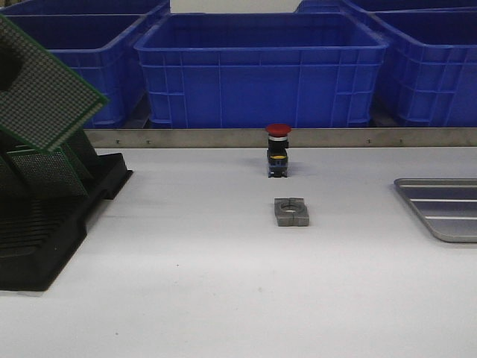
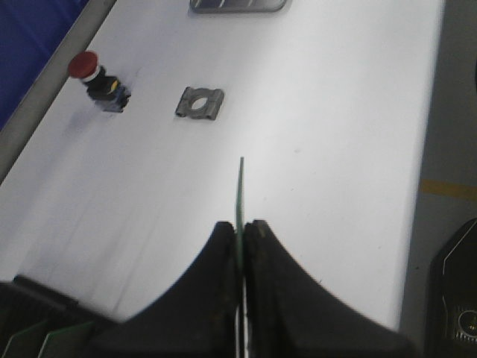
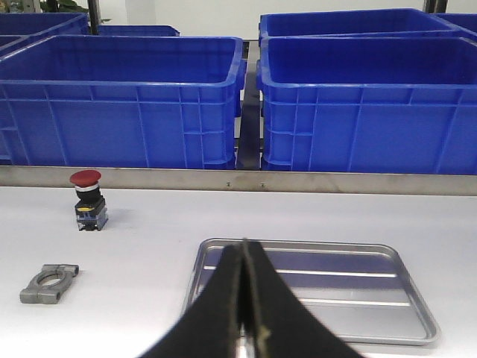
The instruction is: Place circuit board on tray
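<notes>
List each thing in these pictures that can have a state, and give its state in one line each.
circuit board: held tilted above the rack, clamped edge-on by the left gripper.
right gripper: shut, holding nothing, short of the tray.
tray: flat on the table, nothing on it.
black rack: more green boards stand in its slots.
red push button: upright on the table.
metal clamp: lying flat, apart from the button.

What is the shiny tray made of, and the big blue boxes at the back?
The tray looks like metal, probably steel or aluminium: silver-grey, ribbed, with a soft shine and reflections on its floor. The blue bins look like moulded plastic: even colour, smooth dull gloss, stiffening ribs along the walls.
</notes>
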